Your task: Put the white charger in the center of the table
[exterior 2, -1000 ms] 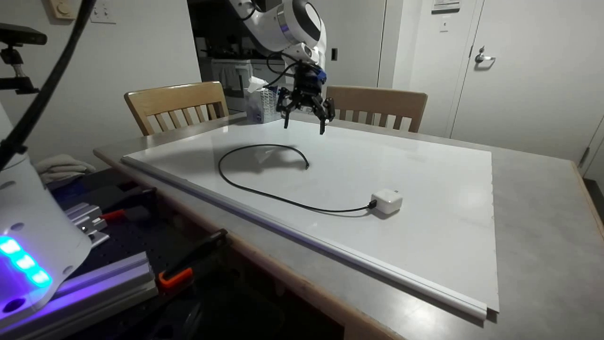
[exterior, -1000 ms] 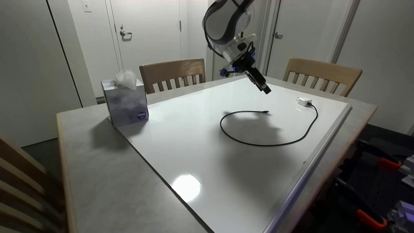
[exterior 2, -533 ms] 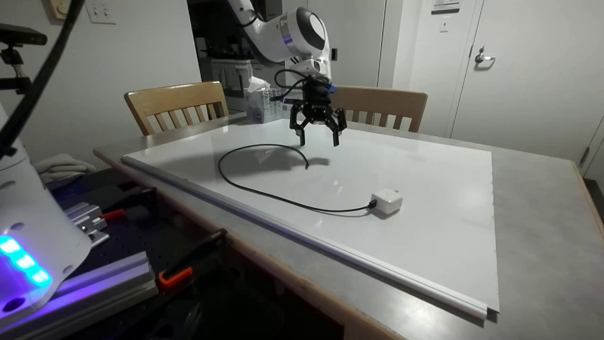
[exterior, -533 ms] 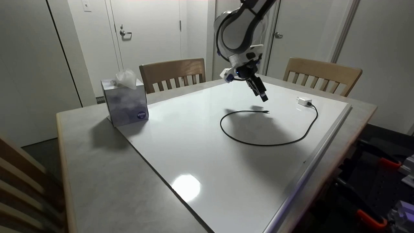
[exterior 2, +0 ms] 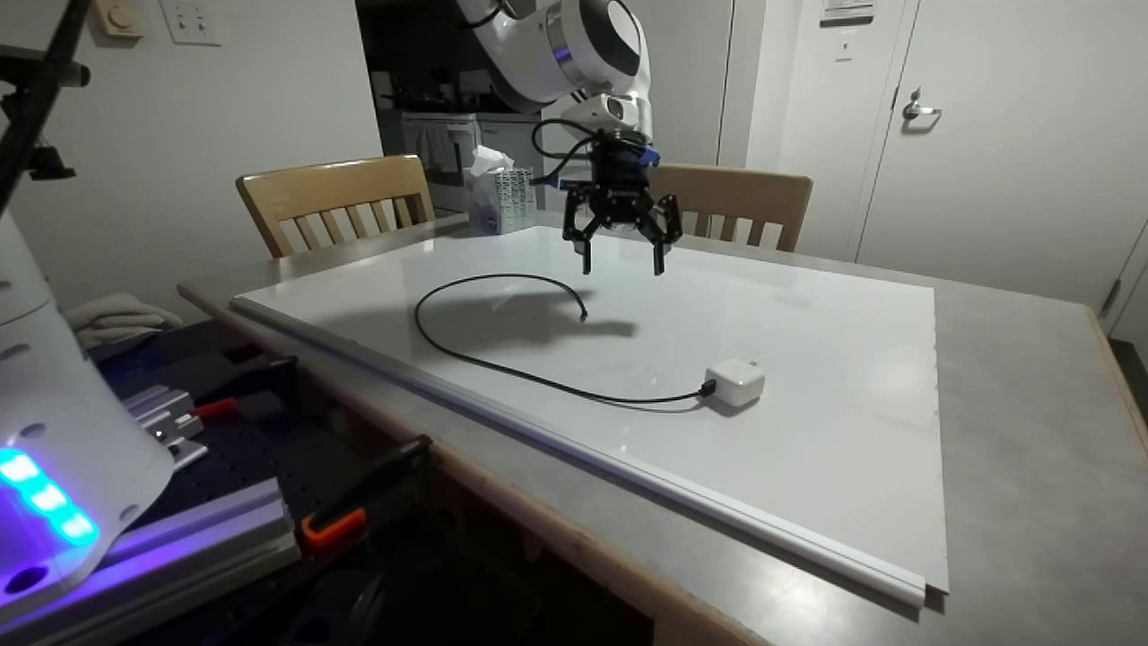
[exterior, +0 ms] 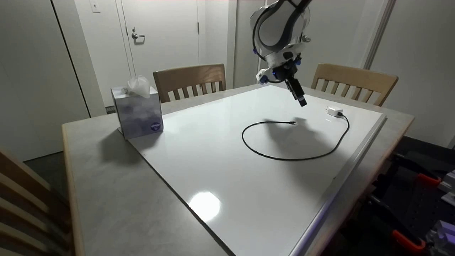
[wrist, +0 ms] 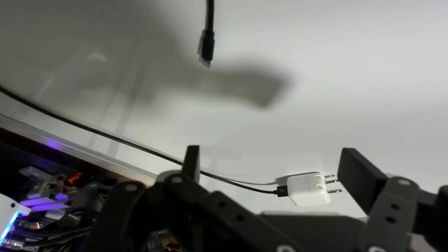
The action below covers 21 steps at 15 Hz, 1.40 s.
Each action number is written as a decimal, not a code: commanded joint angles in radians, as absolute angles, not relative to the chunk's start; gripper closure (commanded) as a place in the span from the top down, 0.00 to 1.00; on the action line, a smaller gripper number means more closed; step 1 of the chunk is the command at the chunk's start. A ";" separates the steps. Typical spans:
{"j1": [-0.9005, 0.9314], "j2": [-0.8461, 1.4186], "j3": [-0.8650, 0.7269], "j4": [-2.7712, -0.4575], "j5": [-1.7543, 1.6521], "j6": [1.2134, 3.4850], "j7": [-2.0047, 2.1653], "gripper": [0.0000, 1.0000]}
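The white charger (exterior 2: 735,383), a small block with metal prongs, lies on the glossy white panel that covers most of the table (exterior: 106,199). A black cord (exterior: 270,156) is plugged into it and curves away across the panel, its free end lying loose. My gripper (exterior 2: 623,269) hangs above the panel, fingers pointing down and spread wide, nothing between them. In the wrist view the charger (wrist: 308,189) appears between the two fingers of the gripper (wrist: 271,149), but well below and beyond them. Both exterior views show a gap between gripper and charger.
A bluish tissue box (exterior: 138,113) stands at a far edge of the panel. Wooden chairs (exterior: 355,81) surround the table. A raised white rail (exterior 2: 574,440) runs along the panel's edge on the robot's side. Clamps with orange parts (exterior 2: 334,529) sit beside the robot base.
The gripper has shifted toward the charger's side and swung more upright, dipping first and then rising slightly. Its fingers stay spread. Charger, cord and tissue box have not moved.
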State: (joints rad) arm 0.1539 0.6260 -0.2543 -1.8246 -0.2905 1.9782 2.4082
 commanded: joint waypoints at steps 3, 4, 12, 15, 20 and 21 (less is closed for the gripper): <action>0.134 0.664 -0.273 -1.782 -0.321 1.980 2.649 1.00; 0.133 0.654 -0.281 -1.801 -0.321 1.993 2.705 1.00; 0.383 0.712 -0.677 -1.829 -0.052 2.014 2.596 1.00; 0.387 0.712 -0.665 -1.825 -0.064 2.018 2.595 1.00; 0.373 0.681 -0.687 -1.882 -0.039 2.064 2.599 1.00; 0.372 0.677 -0.696 -1.894 -0.034 2.067 2.600 1.00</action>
